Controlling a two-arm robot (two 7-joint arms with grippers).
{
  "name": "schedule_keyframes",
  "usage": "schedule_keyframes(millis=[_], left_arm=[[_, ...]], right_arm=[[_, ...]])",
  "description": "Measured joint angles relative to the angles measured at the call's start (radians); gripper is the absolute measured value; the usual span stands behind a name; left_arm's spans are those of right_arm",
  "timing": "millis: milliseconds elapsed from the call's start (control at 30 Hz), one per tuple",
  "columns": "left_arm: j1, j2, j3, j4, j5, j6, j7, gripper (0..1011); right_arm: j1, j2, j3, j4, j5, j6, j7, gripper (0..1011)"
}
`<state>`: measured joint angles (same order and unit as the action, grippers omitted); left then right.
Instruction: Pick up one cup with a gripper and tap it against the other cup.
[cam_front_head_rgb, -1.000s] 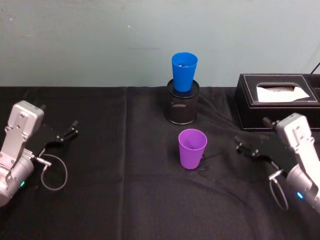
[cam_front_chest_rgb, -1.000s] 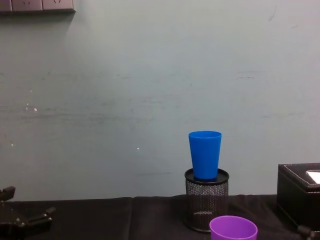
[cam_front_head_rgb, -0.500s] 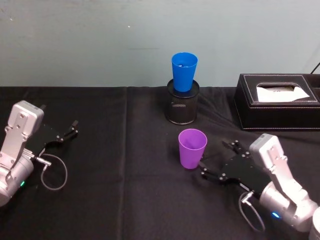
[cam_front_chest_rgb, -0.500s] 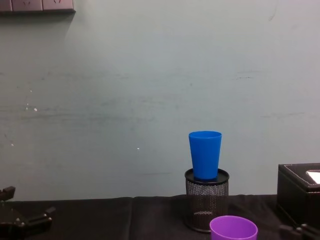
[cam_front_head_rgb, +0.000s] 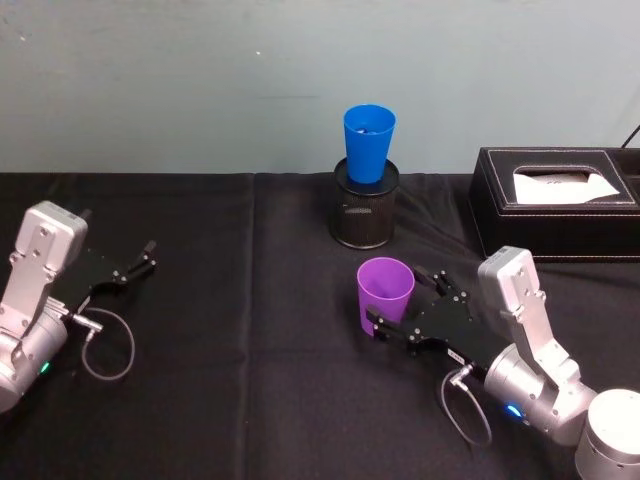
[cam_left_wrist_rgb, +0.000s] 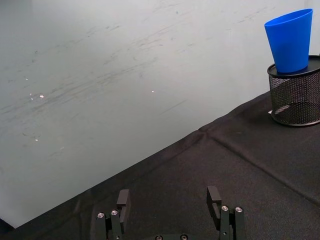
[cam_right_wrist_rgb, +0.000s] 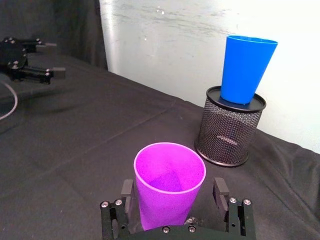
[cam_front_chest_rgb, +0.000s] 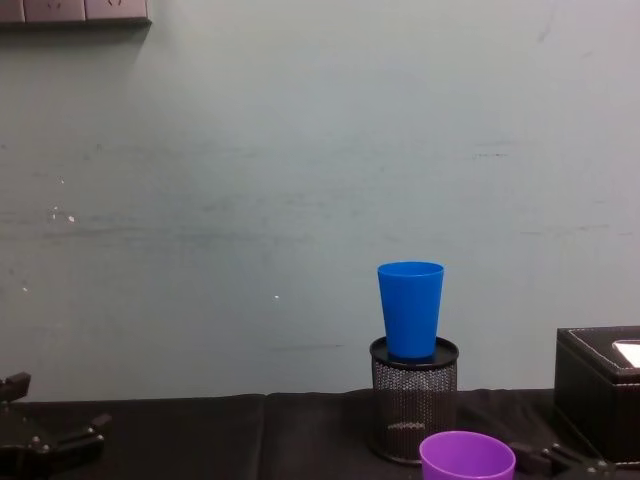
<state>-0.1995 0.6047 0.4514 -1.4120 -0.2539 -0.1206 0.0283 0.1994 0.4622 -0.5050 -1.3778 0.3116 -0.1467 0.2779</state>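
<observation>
"Purple cup (cam_front_head_rgb: 385, 295), position?"
"Upright, mid-desk (cam_front_head_rgb: 250, 400), slightly right of centre. Right gripper (cam_front_head_rgb: 407, 302) reaches in from the near right. Its fingers are apart, one on each side of the cup. Cannot tell if they touch it."
"Left gripper (cam_front_head_rgb: 145, 257)?"
"Near the left edge, fingers spread, holding nothing."
"Blue cup (cam_front_head_rgb: 368, 143)?"
"Upright on the mesh pen holder (cam_front_head_rgb: 365, 215), toward the far edge, behind the purple cup and apart from it."

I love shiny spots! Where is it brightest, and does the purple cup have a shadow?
Right wrist view: the wall behind the blue cup glares nearly white. Head view: the purple cup, inside the open right hand, leaves no shadow I can make out on the black cloth.
</observation>
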Motion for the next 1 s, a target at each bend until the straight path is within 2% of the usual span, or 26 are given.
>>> schedule_keyframes(millis=[200,233,567,1000], left_arm=[[0.0,0.0,0.0,0.0,0.0,0.0,0.0,1000],[0.0,0.0,0.0,0.0,0.0,0.0,0.0,1000],[0.0,0.0,0.0,0.0,0.0,0.0,0.0,1000],[0.0,0.0,0.0,0.0,0.0,0.0,0.0,1000]], right_arm=[[0.014,-0.034,0.013,0.037,0.009,-0.011,0.018,1002],[0.027,-0.082,0.034,0.096,0.045,-0.032,0.075,1002],[0.029,-0.112,0.05,0.123,0.06,-0.022,0.112,1002],[0.017,-0.128,0.079,0.116,0.046,-0.017,0.13,1002]])
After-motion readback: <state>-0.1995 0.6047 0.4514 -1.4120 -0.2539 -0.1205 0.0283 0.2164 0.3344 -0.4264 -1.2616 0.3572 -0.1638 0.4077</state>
